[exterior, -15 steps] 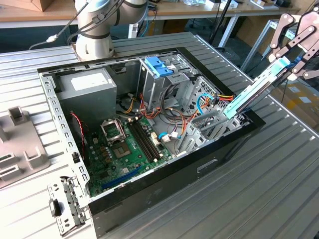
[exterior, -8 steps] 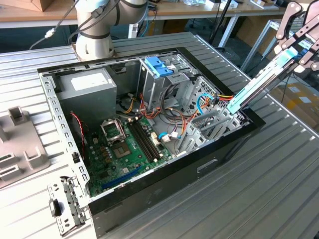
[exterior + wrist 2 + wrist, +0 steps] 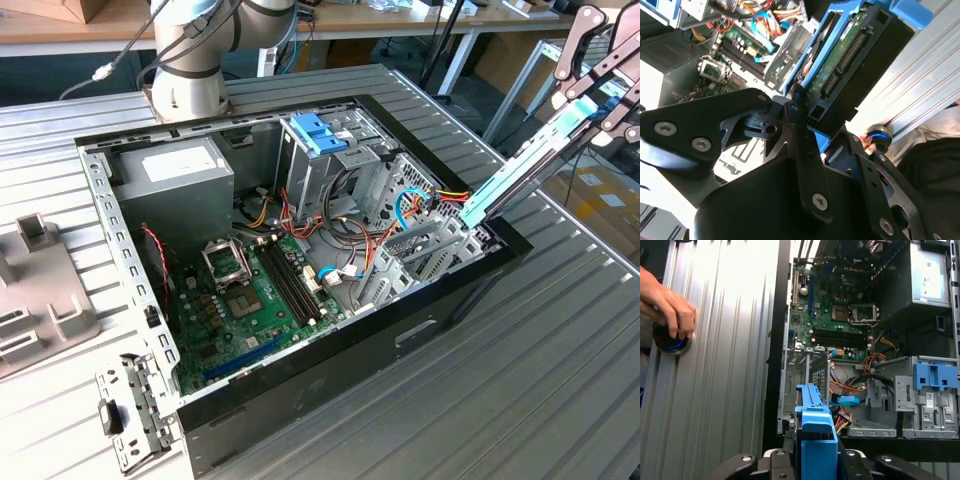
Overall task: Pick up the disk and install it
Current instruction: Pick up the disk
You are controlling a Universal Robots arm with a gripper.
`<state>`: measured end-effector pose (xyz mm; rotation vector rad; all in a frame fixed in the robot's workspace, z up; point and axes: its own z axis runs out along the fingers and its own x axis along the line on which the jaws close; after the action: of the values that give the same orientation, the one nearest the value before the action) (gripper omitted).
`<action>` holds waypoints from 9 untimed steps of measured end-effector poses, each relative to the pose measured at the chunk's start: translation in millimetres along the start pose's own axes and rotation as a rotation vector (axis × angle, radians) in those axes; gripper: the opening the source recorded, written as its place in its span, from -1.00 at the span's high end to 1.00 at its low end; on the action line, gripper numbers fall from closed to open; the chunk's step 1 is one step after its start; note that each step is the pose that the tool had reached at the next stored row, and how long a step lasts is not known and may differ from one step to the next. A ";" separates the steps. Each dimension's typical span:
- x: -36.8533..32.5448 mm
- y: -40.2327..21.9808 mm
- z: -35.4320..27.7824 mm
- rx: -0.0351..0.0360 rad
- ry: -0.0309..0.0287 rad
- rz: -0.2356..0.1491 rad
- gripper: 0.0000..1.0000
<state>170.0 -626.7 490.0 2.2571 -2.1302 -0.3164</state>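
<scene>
Over the open computer case (image 3: 330,352), pincer (image 3: 815,455) pinching tilted disk (image 3: 520,170), motherboard (image 3: 250,290) lying inside

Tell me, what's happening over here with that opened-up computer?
A robot arm is holding a disk at an open computer case. Its hand grips the disk, which slants down with its lower end at the case's edge, by the metal drive bays; it isn't seated yet. A person's hand rests on a round knob on the table.
</scene>
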 end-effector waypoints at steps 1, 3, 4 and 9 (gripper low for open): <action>0.0 0.0 0.1 0.0101 0.0007 -0.001 0.26; 0.0 -0.1 0.4 0.0315 0.0022 -0.004 0.26; 0.1 -0.1 0.6 0.0462 0.0032 -0.006 0.26; 0.2 -0.2 1.4 0.1267 0.0086 -0.016 0.26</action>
<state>170.0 -626.7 488.7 2.3375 -2.1886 -0.1763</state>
